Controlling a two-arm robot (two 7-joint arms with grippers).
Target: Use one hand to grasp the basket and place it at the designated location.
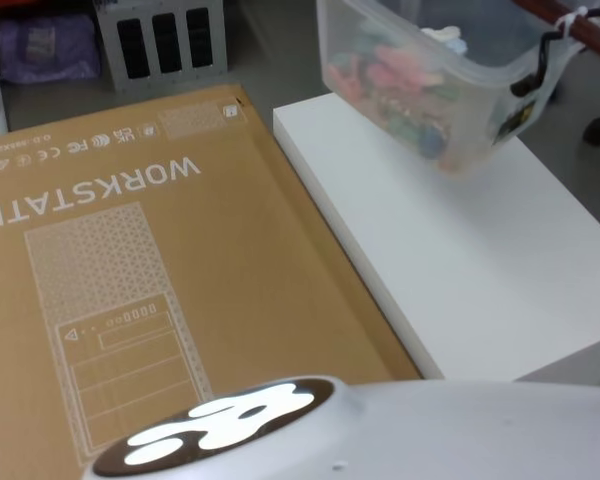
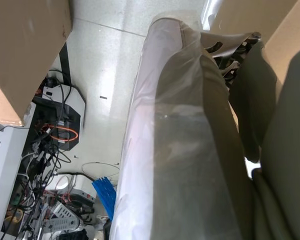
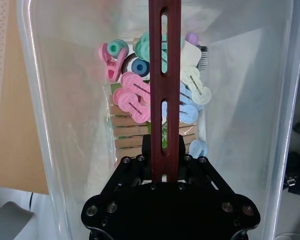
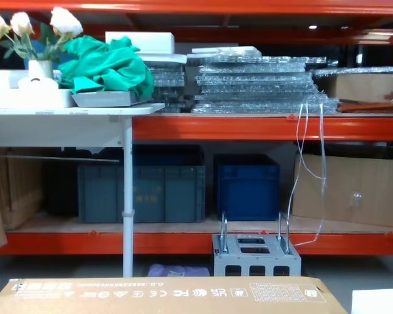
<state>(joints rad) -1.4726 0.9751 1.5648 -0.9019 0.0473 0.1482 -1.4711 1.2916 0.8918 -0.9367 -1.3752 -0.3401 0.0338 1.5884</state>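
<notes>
Basket [image 1: 420,70] is held tilted over the far end of the white table [image 1: 480,270], its handle [image 3: 164,90] clamped tight between the right gripper [image 3: 164,155] fingers.

- Head view: you've got bright, even overhead light on the flat white tabletop [image 1: 460,270], and a white glare patch on the glossy dark round cap [image 1: 215,425] at the bottom edge.
- Right wrist view: light glows through the translucent clear plastic tub [image 3: 65,100]; the black right gripper [image 3: 165,167] reads as a dark mass against it.
- Chest view: the dark blue plastic crates [image 4: 247,186] sit in deep shelf shadow.
- Left wrist view: soft sheen runs along the crinkled clear plastic film [image 2: 180,145].
</notes>
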